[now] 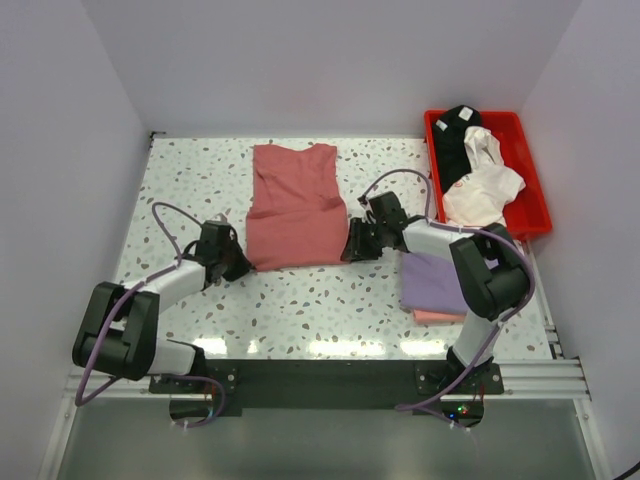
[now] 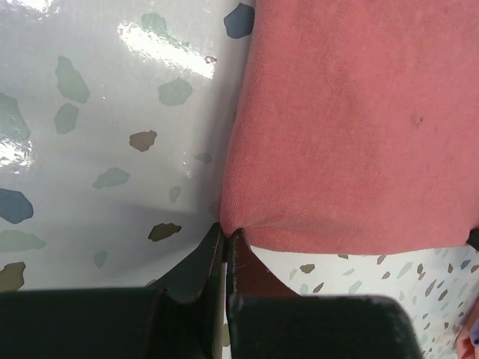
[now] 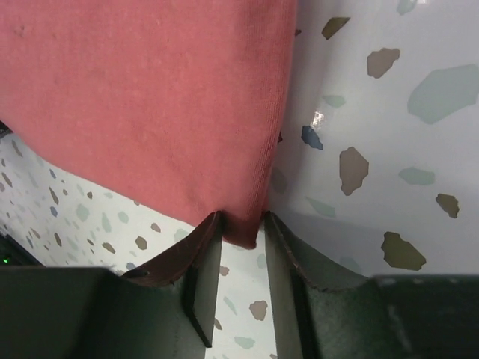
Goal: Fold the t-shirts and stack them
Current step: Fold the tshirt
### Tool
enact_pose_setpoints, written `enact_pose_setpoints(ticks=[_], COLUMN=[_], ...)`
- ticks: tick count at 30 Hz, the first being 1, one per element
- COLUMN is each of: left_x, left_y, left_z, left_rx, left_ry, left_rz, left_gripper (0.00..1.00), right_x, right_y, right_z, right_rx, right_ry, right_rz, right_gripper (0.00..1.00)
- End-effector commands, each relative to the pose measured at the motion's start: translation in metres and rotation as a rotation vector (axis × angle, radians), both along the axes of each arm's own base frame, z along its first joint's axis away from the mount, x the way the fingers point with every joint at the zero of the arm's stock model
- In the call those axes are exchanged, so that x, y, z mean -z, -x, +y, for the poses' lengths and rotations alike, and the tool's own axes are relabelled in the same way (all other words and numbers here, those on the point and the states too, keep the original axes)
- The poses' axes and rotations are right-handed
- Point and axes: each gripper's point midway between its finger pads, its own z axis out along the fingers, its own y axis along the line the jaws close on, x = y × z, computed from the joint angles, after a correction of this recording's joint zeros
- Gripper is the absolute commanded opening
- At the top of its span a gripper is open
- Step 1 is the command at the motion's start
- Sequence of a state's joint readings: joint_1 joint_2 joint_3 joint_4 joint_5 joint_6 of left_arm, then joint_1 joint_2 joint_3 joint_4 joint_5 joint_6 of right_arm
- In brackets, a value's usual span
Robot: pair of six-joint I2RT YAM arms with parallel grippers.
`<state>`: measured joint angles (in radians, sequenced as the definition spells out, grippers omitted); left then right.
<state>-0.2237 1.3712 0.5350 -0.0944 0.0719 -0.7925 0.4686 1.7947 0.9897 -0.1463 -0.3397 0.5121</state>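
1. Two arms reach in from the near edge of the table (image 1: 330,300), one to each near corner of the dusty red t-shirt (image 1: 295,205).
2. That shirt lies flat around the middle of the table. It makes a long shape, with the neck end toward the far edge and the broader end toward the near edge.
3. At the shirt's near left corner, the left pincer (image 2: 227,233) sits low over the table. Its jaws are pressed together with the very tip of that corner nipped between them, and the cloth puckers a little where they bite.
4. At the near right corner sits the right pincer (image 3: 241,224). Its jaws are narrow but apart, one on each side of the corner, and the cloth fills most of the gap. From here I cannot tell whether they press the cloth.
5. Close to the right edge, just beside the right arm, the lavender t-shirt (image 1: 432,280) lies folded on top of the pale pink t-shirt (image 1: 435,317). Only a strip of the pink one shows along the near side.
6. In the far right corner stands a red tray (image 1: 505,115). The black t-shirt (image 1: 458,135) is bundled at its far end, and the white t-shirt (image 1: 480,185) is heaped loosely beside it, toward the near end.
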Motion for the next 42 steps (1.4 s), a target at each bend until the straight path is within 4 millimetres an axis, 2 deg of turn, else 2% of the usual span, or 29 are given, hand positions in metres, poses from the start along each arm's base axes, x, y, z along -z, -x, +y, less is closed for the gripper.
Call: enact_pose_setpoints(ticks=[1, 3, 4, 6, 7, 8, 10, 11, 13, 14, 16, 17, 18, 19, 20, 23, 25, 26, 28, 29, 33, 37, 42], left_x=[0.0, -0.001, -0.001, -0.005, -0.006, -0.006, -0.013, -0.015, -0.026, -0.032, -0.056, -0.07, -0.087, -0.098, -0.113, -0.159, -0.173, -0.186, -0.196, -0.208, -0.221, -0.215, -0.206], left_y=[0.004, 0.006, 0.007, 0.009, 0.011, 0.014, 0.024, 0.029, 0.044, 0.049, 0.058, 0.058, 0.066, 0.069, 0.073, 0.082, 0.086, 0.087, 0.09, 0.088, 0.081, 0.069, 0.048], left_z=[0.002, 0.003, 0.003, 0.005, 0.005, 0.006, 0.007, 0.008, 0.015, 0.016, 0.018, 0.019, 0.023, 0.024, 0.027, 0.031, 0.032, 0.032, 0.033, 0.037, 0.037, 0.037, 0.029], left_rx=[0.009, 0.008, 0.008, -0.001, 0.0, -0.002, 0.002, 0.003, -0.008, -0.012, -0.028, -0.035, -0.047, -0.052, -0.059, -0.061, -0.057, -0.055, -0.053, -0.071, -0.076, -0.097, -0.089], left_ry=[-0.007, -0.007, -0.008, -0.011, -0.01, -0.009, -0.006, -0.011, -0.024, -0.023, -0.001, 0.007, 0.012, 0.013, 0.01, 0.03, 0.034, 0.04, 0.041, 0.034, 0.037, 0.026, 0.041], left_rz=[-0.01, -0.005, -0.005, -0.009, -0.009, -0.007, 0.003, 0.008, 0.01, 0.001, -0.058, -0.094, -0.138, -0.168, -0.191, -0.316, -0.34, -0.367, -0.391, -0.422, -0.463, -0.432, -0.428], left_gripper=[0.0, 0.0, 0.0, 0.0, 0.0, 0.0, 0.0, 0.0, 0.0, 0.0, 0.0, 0.0, 0.0, 0.0, 0.0, 0.0, 0.0, 0.0, 0.0, 0.0, 0.0, 0.0, 0.0], right_x=[0.012, 0.013, 0.013, 0.008, 0.007, 0.008, -0.004, -0.006, -0.026, -0.03, -0.053, -0.059, -0.076, -0.085, -0.091, -0.12, -0.14, -0.149, -0.164, -0.169, -0.179, -0.18, -0.179], right_y=[0.004, 0.006, 0.009, 0.019, 0.024, 0.036, 0.05, 0.065, 0.083, 0.1, 0.117, 0.136, 0.146, 0.155, 0.174, 0.199, 0.21, 0.22, 0.231, 0.234, 0.239, 0.229, 0.201], right_z=[0.004, 0.006, 0.007, 0.01, 0.009, 0.007, 0.009, 0.005, 0.006, -0.002, -0.005, -0.011, -0.009, -0.009, -0.016, -0.021, -0.017, -0.02, -0.019, -0.02, -0.017, -0.013, -0.014], right_rx=[0.014, 0.005, 0.001, -0.021, -0.029, -0.045, -0.094, -0.114, -0.176, -0.186, -0.243, -0.269, -0.326, -0.364, -0.392, -0.483, -0.526, -0.54, -0.566, -0.567, -0.575, -0.556, -0.481], right_ry=[-0.008, -0.013, -0.017, -0.021, -0.017, -0.01, -0.03, -0.015, -0.041, -0.017, -0.043, -0.037, -0.084, -0.099, -0.088, -0.117, -0.178, -0.195, -0.245, -0.261, -0.315, -0.322, -0.324], right_rz=[0.012, 0.024, 0.037, 0.044, 0.047, 0.088, 0.098, 0.149, 0.165, 0.219, 0.22, 0.28, 0.275, 0.291, 0.357, 0.383, 0.392, 0.409, 0.428, 0.418, 0.428, 0.413, 0.393], right_gripper=[0.32, 0.26, 0.2, 0.13, 0.05, 0.0, 0.0, 0.0, 0.0, 0.0, 0.0, 0.0, 0.0, 0.0, 0.0, 0.0, 0.0, 0.0, 0.0, 0.0, 0.0, 0.0, 0.0])
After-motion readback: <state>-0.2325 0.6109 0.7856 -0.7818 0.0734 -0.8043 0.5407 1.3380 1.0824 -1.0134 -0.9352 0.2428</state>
